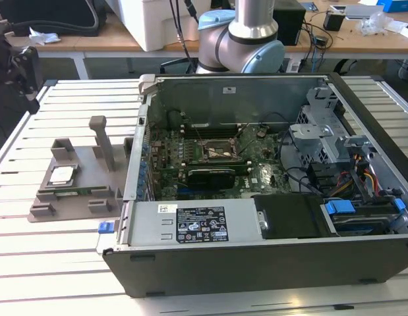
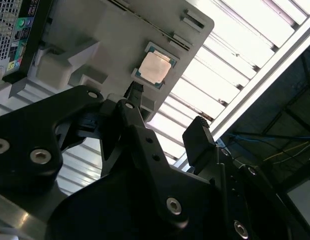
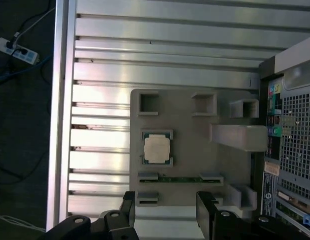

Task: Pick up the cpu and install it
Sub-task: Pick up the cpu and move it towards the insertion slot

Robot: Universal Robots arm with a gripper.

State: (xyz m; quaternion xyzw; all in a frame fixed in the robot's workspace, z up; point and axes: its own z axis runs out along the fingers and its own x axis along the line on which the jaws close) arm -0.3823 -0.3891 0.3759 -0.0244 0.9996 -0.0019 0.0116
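The cpu [image 1: 61,175] is a small silver square with a green rim. It lies flat in a recess of the grey holder block [image 1: 78,191] on the slatted table, at the exterior view's left of the open computer case. In both wrist views my gripper [image 3: 167,212] [image 2: 167,112] hangs above the holder, open, its black fingers [image 3: 127,210] apart with nothing between them. The cpu [image 3: 157,148] [image 2: 155,68] lies beyond the fingertips, untouched. The black socket frame [image 1: 220,153] sits on the motherboard inside the case.
The holder's upright post [image 1: 101,139] rises beside the cpu, and a thin green strip [image 3: 181,179] lies in one of its slots. The case's rear panel [image 3: 290,140] borders the holder. The table's edge [image 3: 59,125] drops to a floor with cables. My arm [image 1: 243,33] stands behind the case.
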